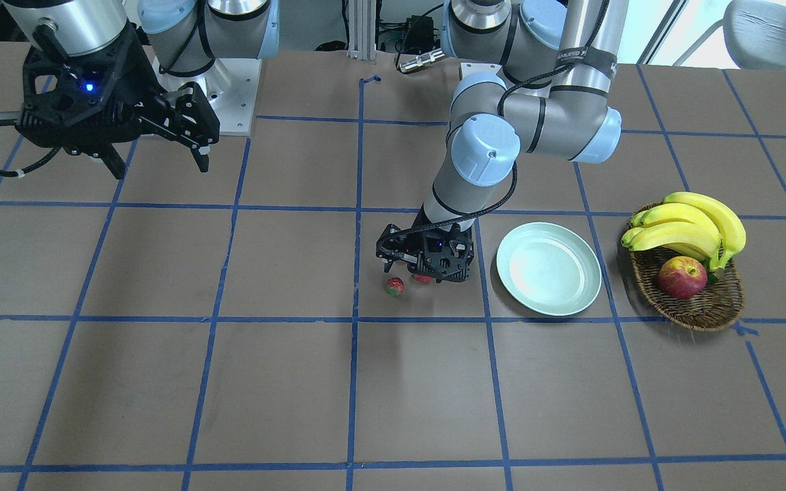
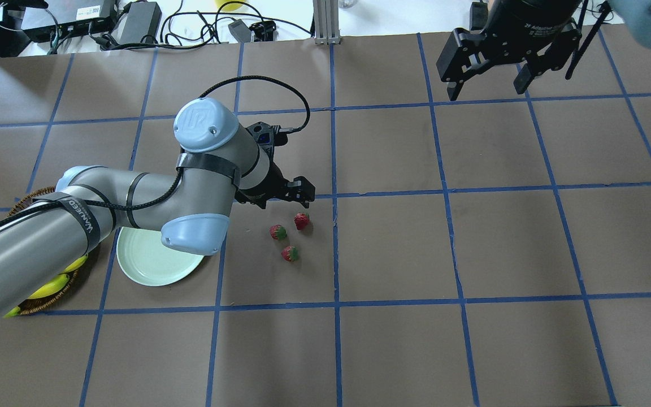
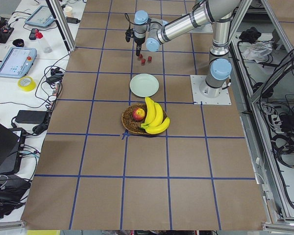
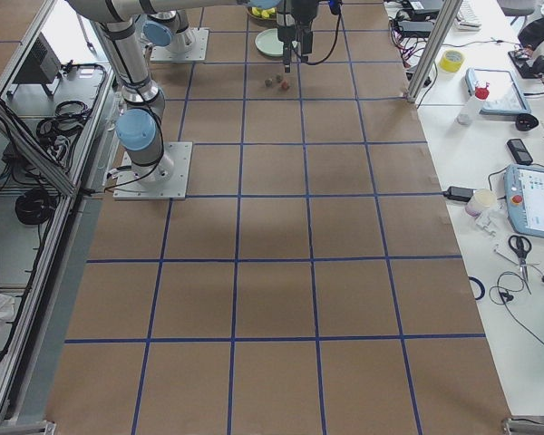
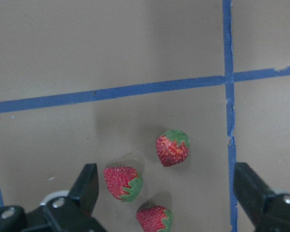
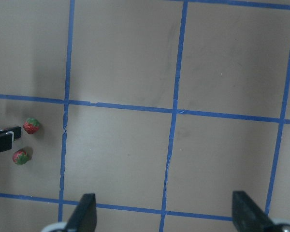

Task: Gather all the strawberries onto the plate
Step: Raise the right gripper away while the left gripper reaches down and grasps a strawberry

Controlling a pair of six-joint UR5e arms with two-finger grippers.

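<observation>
1. Brown paper with a blue tape grid covers the table [image 2: 393, 243], just so you've got the backdrop.
2. Far left in your overhead view you've got the wicker basket [image 1: 700, 310] with the bananas [image 1: 690, 228] and an apple [image 1: 681, 277] in it. It's mostly tucked under the left arm there.
3. Just beside the basket sits the mint-green plate [image 2: 150, 265], flat on the table, with part of its rim hidden by the arm's elbow.
4. Next over, the left gripper [image 5: 164, 169] hangs low, fingers spread wide, gripping nothing.
5. All three strawberries [image 2: 278, 232] lie on the paper near the plate but clear of it, bunched in a small triangle without touching each other. Your left wrist camera shows them between the spread fingers.
6. Way over on the right, the right gripper [image 2: 486, 90] hangs high above the table, jaws apart and holding nothing, well away from the fruit.
</observation>
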